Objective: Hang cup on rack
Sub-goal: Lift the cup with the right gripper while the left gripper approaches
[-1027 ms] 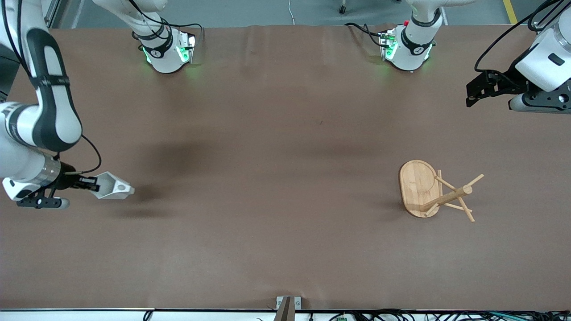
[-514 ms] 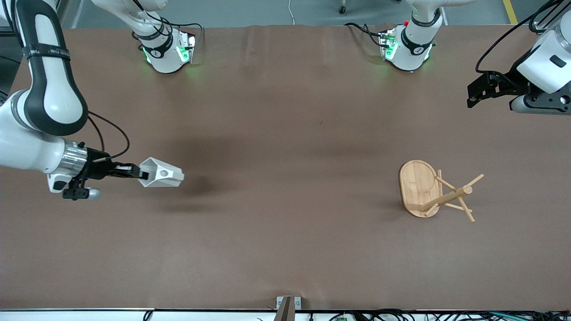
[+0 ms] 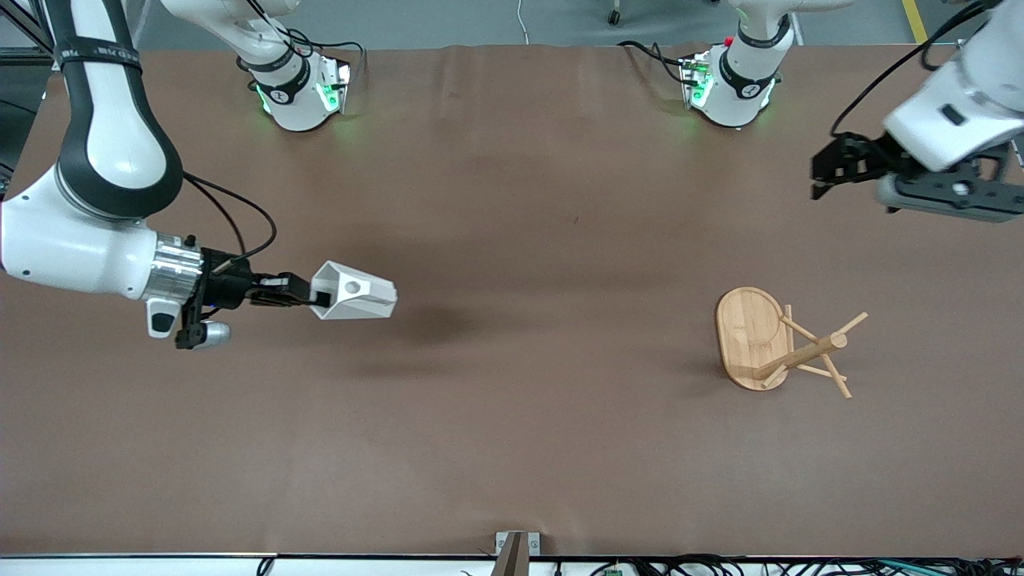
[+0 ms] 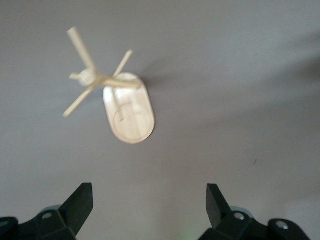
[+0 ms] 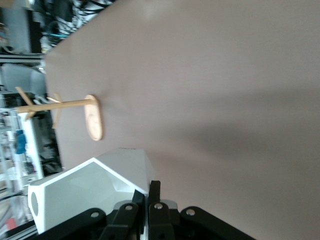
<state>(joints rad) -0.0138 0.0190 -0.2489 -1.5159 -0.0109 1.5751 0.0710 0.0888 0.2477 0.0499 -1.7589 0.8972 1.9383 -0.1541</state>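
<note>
Cup (image 3: 354, 291) up in the air, pinched at its rim by right gripper (image 3: 308, 293), over the table toward the right arm's end. Rack (image 3: 780, 346) well apart, pegs bare. Left gripper (image 3: 824, 170) spread wide, holding nothing, moving. Carrying and hanging left to do.

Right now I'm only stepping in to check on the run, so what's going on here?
The right gripper is shut on the white cup, carrying it on its side above the table toward the right arm's end. The bamboo rack stands toward the left arm's end, with nothing on its pegs. The left gripper is open and empty in the air over the table by the rack, with the rack in its wrist view. The cup is not yet hung.
</note>
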